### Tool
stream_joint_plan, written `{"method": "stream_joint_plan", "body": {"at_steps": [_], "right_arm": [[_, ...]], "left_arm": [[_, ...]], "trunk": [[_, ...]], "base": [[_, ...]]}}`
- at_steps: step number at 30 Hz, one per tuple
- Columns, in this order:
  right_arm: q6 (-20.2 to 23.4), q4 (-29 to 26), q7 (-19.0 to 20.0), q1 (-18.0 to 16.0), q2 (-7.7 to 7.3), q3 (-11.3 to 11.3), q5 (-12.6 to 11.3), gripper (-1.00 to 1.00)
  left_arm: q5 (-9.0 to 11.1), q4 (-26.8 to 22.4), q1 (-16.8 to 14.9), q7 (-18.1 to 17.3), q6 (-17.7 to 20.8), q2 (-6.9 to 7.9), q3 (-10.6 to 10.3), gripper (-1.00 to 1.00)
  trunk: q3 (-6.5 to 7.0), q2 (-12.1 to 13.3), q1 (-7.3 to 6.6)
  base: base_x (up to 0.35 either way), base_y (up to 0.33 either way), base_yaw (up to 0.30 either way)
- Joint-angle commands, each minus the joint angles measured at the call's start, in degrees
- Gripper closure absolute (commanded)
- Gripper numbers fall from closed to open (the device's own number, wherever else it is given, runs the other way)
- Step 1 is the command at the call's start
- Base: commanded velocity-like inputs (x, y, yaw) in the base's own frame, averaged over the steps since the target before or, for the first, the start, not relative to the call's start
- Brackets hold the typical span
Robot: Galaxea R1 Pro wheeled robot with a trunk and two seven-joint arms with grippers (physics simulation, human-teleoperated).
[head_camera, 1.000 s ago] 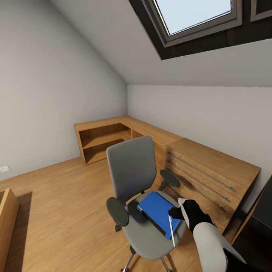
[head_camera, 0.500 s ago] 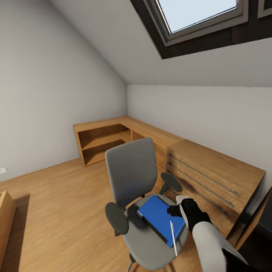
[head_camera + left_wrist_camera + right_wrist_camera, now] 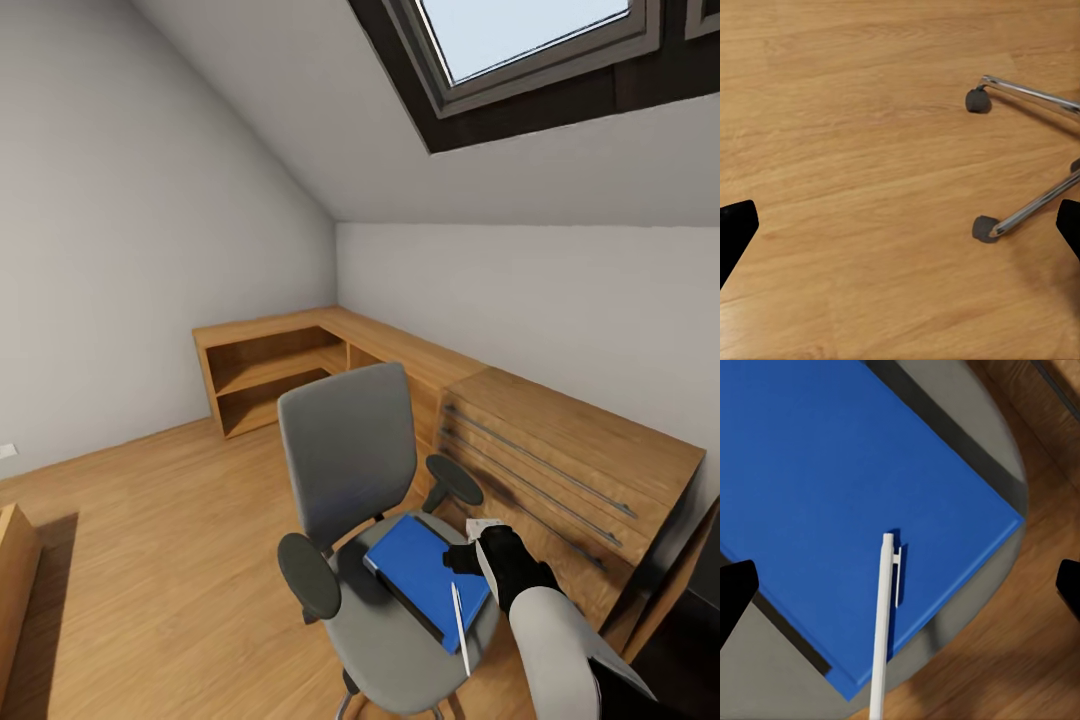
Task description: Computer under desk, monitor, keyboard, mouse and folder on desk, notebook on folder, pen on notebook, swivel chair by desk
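1. The right gripper (image 3: 462,560) hangs over the seat of the chair (image 3: 350,450), just above the near edge of the folder (image 3: 425,575).
2. In the right wrist view its two dark fingertips (image 3: 735,592) stand far apart at the two sides of the picture, so the jaws are wide open and hold nothing.
3. The folder (image 3: 847,495) lies flat on the grey seat, directly under this gripper, between the two fingertips.
4. The pen (image 3: 881,622) lies on the folder below the gripper; one end of it goes out over the folder's edge. In the head view the pen (image 3: 458,615) is just beside the gripper, on the side toward the robot.
5. The left gripper (image 3: 900,225) points down at the wood floor (image 3: 847,112). Its fingertips (image 3: 733,232) are also far apart, and nothing is between them.
6. Ahead of the left gripper are two chrome legs of the chair base (image 3: 1027,214), each with a dark caster.
7. Beyond the right gripper stands a wooden drawer chest (image 3: 560,460), near the chair.
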Motion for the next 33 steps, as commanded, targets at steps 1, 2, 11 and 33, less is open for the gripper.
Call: {"method": "stream_joint_plan", "body": {"at_steps": [1,2,11,33], "right_arm": [[0.19,-0.14,0.49,-0.04,0.09,-0.44,0.61,-1.00],[0.20,-0.14,0.50,-0.04,0.10,-0.45,0.61,-1.00],[0.17,0.27,0.46,-0.05,0.23,-0.51,0.60,-1.00],[1.79,0.93,0.16,-0.08,0.23,-0.76,0.65,-1.00]], "left_arm": [[0.53,0.03,-0.03,-0.38,-0.11,-0.02,0.10,-1.00],[0.53,0.03,-0.04,-0.36,-0.11,-0.02,0.10,-1.00],[0.53,0.03,-0.03,-0.29,-0.11,-0.02,0.10,-1.00],[0.53,0.03,-0.03,-0.29,-0.11,-0.02,0.10,-1.00]], "trunk": [[-0.25,-0.45,0.22],[-0.43,-0.85,0.44],[-2.04,-4.46,2.42],[-5.63,-12.48,6.81]], "base": [[0.000,0.000,0.000],[0.000,0.000,0.000],[0.000,0.000,0.000],[0.000,0.000,0.000]]}}
